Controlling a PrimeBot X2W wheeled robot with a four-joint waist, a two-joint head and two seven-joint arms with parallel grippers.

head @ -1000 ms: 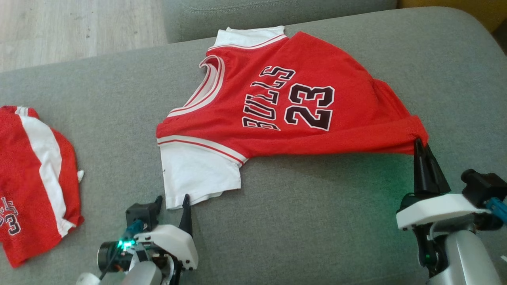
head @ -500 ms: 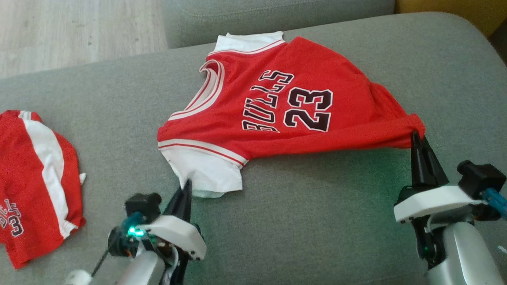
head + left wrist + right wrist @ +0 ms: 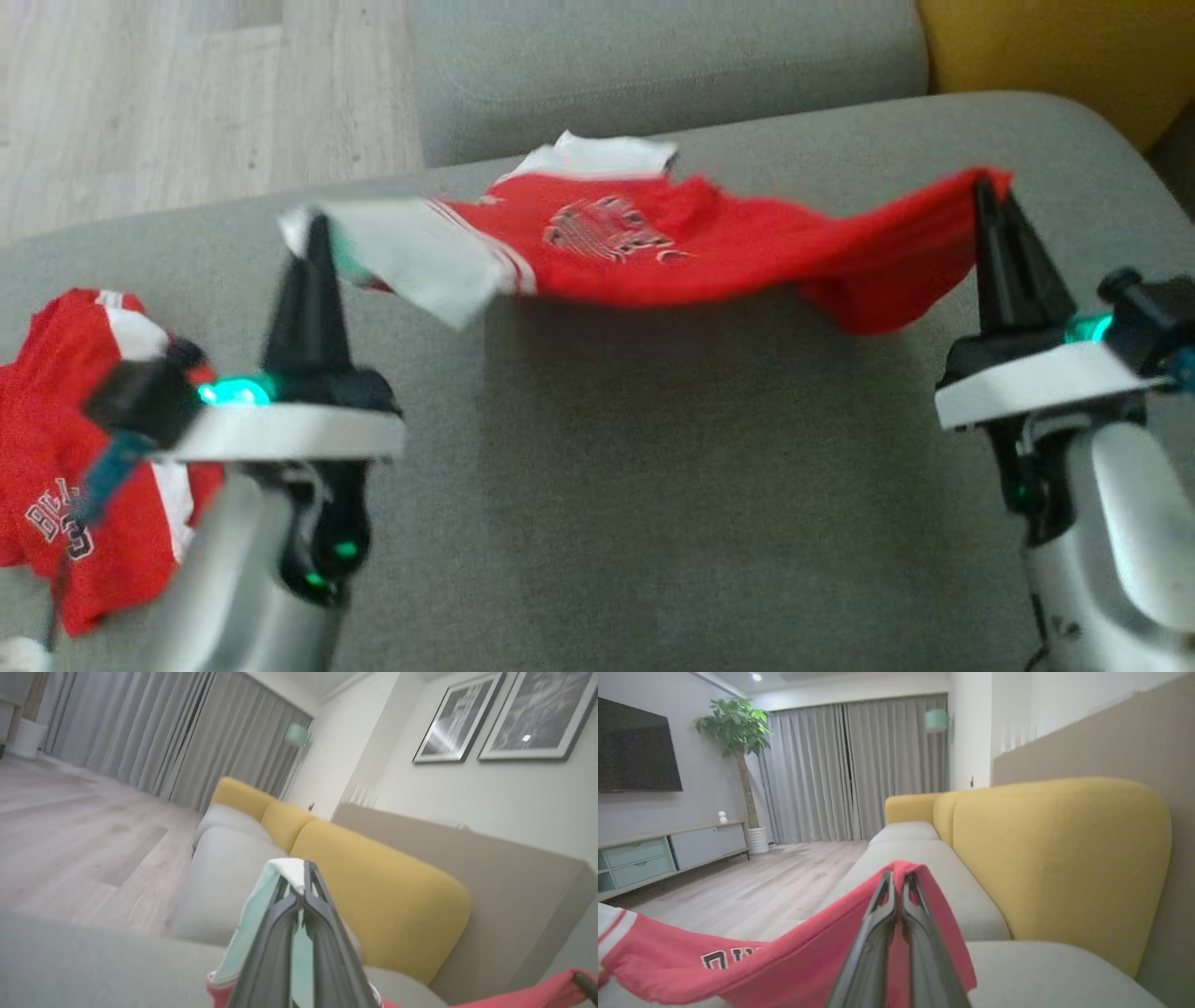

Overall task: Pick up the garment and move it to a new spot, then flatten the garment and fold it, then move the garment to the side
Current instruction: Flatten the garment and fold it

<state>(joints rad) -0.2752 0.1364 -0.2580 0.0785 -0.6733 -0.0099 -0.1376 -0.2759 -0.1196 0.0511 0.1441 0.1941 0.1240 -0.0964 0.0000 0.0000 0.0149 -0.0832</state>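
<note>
Grey sofa seat (image 3: 700, 485) below; jersey (image 3: 653, 261) strung between left gripper (image 3: 316, 226) and right gripper (image 3: 982, 189), both clamped on it. Risk: white sleeve (image 3: 420, 257) slipping free under tension.

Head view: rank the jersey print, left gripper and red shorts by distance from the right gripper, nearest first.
1. Jersey print: mid-span of the jersey, to the left of the right gripper.
2. Left gripper: at the jersey's far end, pinching the white sleeve.
3. Red shorts: on the sofa at far left, beyond the left gripper.
</note>
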